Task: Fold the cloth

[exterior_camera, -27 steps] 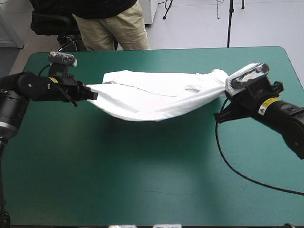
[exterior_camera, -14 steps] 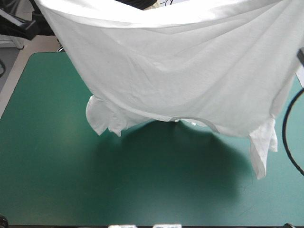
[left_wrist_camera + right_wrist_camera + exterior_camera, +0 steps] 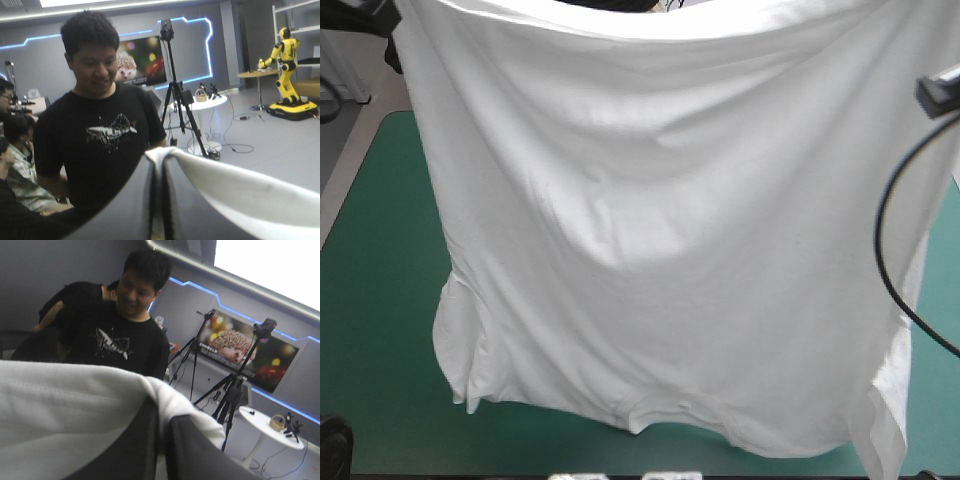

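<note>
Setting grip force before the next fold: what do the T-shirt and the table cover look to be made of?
T-shirt: thin, matte white knit by the look, probably cotton; it hangs in soft, rounded folds. Teal-green cover: smooth, matte sheet, perhaps a mat or felt; no weave shows, so I cannot say which.

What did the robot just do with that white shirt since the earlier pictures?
Both arms raised the T-shirt from low over the table to high up; it now hangs as a wide sheet, neck downward. Nothing taken or released: left gripper and right gripper stay shut on it.
</note>
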Robot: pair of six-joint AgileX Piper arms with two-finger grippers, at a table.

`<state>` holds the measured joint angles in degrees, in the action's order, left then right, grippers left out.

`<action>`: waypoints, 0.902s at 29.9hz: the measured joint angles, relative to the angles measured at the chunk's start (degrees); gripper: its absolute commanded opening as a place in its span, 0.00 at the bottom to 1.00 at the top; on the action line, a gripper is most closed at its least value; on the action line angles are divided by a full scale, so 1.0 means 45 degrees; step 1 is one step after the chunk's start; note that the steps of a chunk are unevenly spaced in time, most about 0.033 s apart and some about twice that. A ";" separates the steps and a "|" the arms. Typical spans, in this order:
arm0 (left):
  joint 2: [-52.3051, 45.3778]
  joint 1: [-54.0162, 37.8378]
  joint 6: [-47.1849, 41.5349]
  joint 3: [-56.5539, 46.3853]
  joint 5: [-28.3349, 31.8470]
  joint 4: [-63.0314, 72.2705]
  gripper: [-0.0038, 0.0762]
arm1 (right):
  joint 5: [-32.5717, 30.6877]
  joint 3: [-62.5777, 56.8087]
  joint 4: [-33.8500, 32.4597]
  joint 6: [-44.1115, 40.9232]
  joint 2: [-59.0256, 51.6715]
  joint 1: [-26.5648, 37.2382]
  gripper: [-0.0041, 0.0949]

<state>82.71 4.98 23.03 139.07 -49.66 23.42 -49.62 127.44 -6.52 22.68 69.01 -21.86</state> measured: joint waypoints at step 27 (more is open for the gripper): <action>0.4024 0.0000 0.1244 0.0618 0.5771 -0.0194 0.03 | 0.6466 -0.0169 -0.2409 -0.2823 0.4966 0.0793 0.02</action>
<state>100.81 4.98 28.63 141.86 -23.70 22.55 -20.52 126.68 -17.36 9.97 91.36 -18.29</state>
